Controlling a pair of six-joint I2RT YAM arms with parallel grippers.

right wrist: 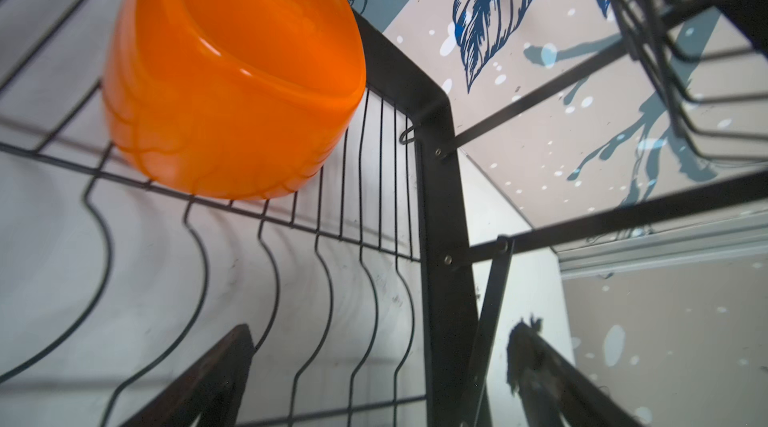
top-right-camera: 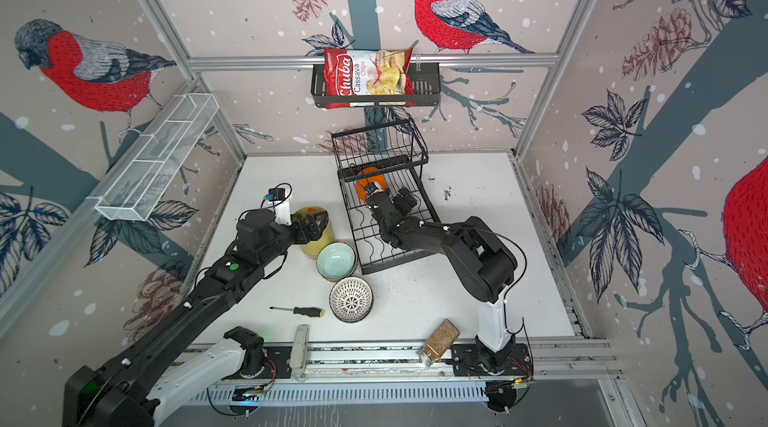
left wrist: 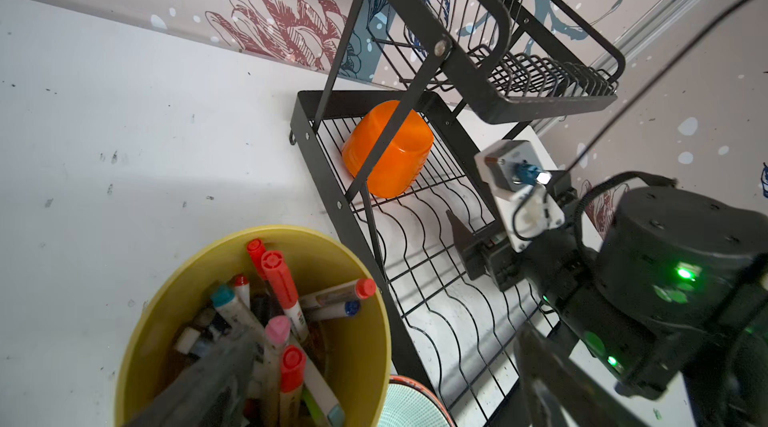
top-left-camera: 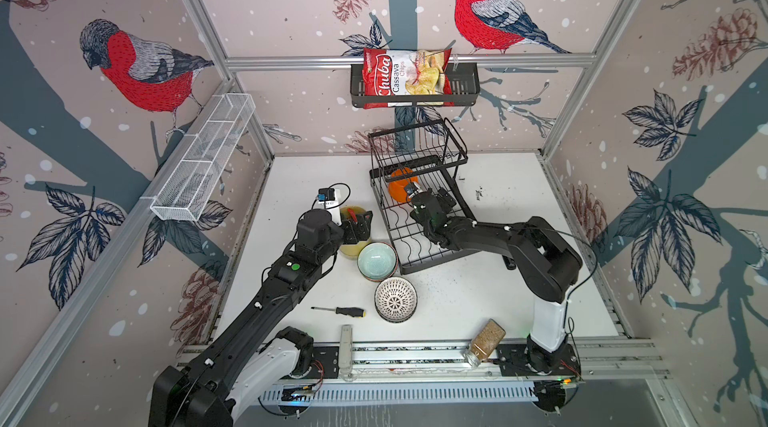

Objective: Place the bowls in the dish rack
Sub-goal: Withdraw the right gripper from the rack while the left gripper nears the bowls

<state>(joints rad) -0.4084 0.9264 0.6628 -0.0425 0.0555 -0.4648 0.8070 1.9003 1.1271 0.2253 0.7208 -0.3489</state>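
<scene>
Right gripper (right wrist: 378, 337) is wide and empty, orange bowl (right wrist: 232, 80) tipped on the dish rack (right wrist: 440, 196) lower tray just ahead, so it counts as loaded; left gripper (top-left-camera: 360, 224) is wide over the marker cup (left wrist: 353, 262), teal bowl (top-left-camera: 375, 259) just beside, likely next.

Rack (top-left-camera: 409, 161): centre back.
Tipped bowl (top-left-camera: 397, 192): on Rack's lower tray, far end.
Cup (top-left-camera: 352, 252): left of Rack.
Bowl stack (top-left-camera: 375, 261): just before Cup, beside Rack.
Lone bowl (top-left-camera: 395, 299): before Bowl stack.
Screwdriver (top-left-camera: 345, 311): left of Lone bowl.
</scene>
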